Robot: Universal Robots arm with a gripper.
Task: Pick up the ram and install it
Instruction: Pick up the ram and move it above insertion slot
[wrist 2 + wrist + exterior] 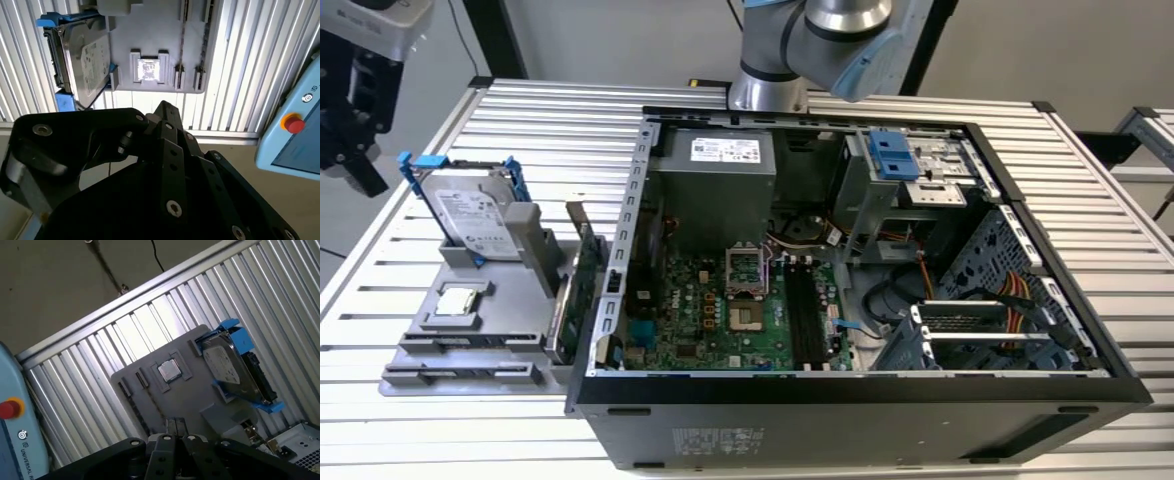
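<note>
I cannot pick out the ram. Thin boards stand on edge [584,285] along the side of the grey parts holder [494,300] that faces the case, and from here I cannot tell them apart. The holder sits on the slatted table on the exterior view's left, beside the open computer case [854,400]. The motherboard's long memory slots [807,320] lie in the middle of the case floor. My gripper [354,135] hangs high off the table's left edge, well apart from the holder. Its black linkage [165,160] looks down on the holder [160,30] in both wrist views.
The holder carries a hard drive in a blue bracket [467,215] and a square processor chip [458,300]. A pendant with a red button [292,122] lies off the table edge. The arm's base [781,60] stands behind the case. A power supply [714,190] and a drive cage [921,170] crowd the case's far end.
</note>
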